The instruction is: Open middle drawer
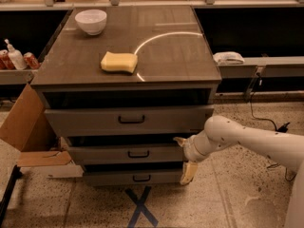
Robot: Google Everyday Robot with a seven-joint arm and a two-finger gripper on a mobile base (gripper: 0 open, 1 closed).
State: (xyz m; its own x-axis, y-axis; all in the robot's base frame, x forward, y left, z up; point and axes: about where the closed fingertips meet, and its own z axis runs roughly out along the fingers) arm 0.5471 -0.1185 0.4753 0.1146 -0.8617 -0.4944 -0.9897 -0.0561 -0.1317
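The middle drawer is a shallow grey front with a small dark bar handle, set between the taller top drawer and the narrow bottom drawer. My gripper is at the right end of the middle drawer front, on a white arm coming in from the right. It is open: one fingertip is at the drawer's top edge and the other hangs below, by the bottom drawer. The handle is well to the left of the gripper.
A white bowl and a yellow sponge lie on the cabinet top. A cardboard box leans at the cabinet's left. Bottles and cans stand on the left shelf. A blue tape X marks the floor.
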